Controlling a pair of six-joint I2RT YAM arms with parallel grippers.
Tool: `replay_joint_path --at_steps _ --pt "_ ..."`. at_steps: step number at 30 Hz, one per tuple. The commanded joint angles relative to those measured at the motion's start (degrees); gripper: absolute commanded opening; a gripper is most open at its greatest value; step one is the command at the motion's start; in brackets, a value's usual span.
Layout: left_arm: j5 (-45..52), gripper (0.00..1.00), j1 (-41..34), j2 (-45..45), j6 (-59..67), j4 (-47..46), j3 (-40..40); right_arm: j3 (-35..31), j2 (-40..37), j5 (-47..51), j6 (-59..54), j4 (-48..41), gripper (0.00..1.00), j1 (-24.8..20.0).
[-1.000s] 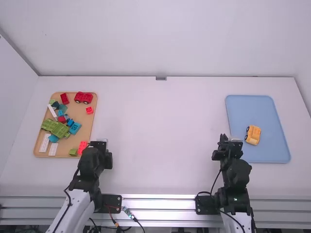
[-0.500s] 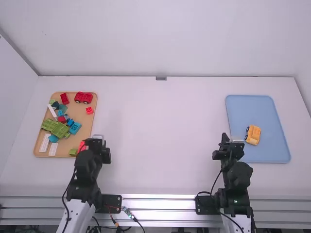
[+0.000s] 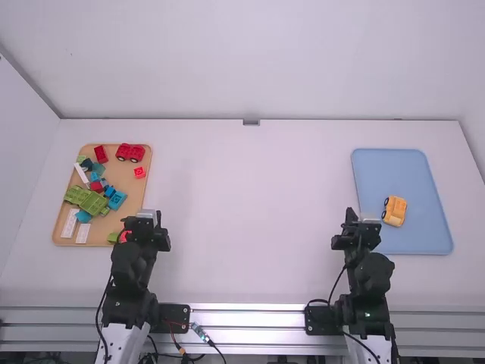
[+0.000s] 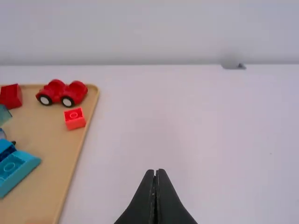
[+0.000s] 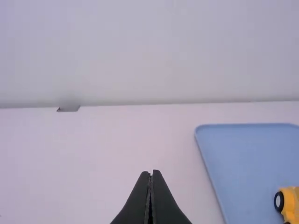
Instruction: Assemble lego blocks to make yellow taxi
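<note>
Note leftward shift of black left hand (image 4: 155, 173), pressed together like black right hand (image 5: 150, 174); find yellow wheeled plastic block (image 3: 394, 212) in blue rectangular tray (image 3: 386, 171), probably staged as taxi base.

Can see small grey fitting (image 3: 251, 122) at far edge of white table (image 3: 250, 197) (roughly midway along), and white wall (image 3: 250, 61) behind.

Closed black hand (image 5: 150, 196), white table (image 5: 117, 154), blue tray (image 5: 243, 163), yellow toy car (image 5: 290, 203) on tray
</note>
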Motion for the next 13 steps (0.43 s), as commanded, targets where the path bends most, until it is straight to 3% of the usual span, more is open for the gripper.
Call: replay_joint_path --at_steps 1,13 --pt "0.08 0.00 -0.01 -1.90 0.08 -0.34 -0.45 -0.62 -0.51 0.16 0.38 -0.40 0.00 0.01" --pt "0.08 0.00 -0.01 -6.85 0.08 -0.34 -0.45 -0.62 -0.51 0.16 0.38 -0.40 0.00 0.01"
